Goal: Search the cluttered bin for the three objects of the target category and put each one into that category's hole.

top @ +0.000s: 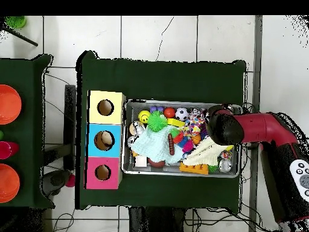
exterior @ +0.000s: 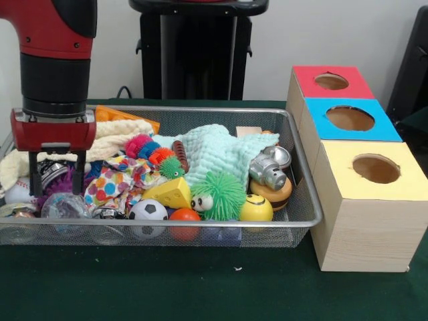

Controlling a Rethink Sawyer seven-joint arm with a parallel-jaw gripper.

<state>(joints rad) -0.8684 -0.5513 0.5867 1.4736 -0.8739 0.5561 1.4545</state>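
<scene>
The silver wire-mesh bin (exterior: 167,110) is full of toys and cloths; it also shows in the overhead view (top: 181,173). My gripper (exterior: 55,190) is open and reaches down into the bin's left end, its fingers (exterior: 32,175) either side of a striped item and a purple spiky ball. A crumpled clear plastic bottle (exterior: 63,205) lies just below and in front of the fingertips, apart from them. Another clear item (exterior: 17,217) lies at the front left corner. The blue-faced box's round hole (exterior: 350,118) is right of the bin (top: 104,140). In the overhead view the arm (top: 224,125) hides the gripper.
The red-faced box (exterior: 332,81) and yellow-faced box (exterior: 376,168) flank the blue one. In the bin lie a mint cloth (exterior: 214,150), a green spiky ball (exterior: 221,194), a toy football (exterior: 148,212), a yellow wedge (exterior: 170,192) and a silvery can (exterior: 267,170).
</scene>
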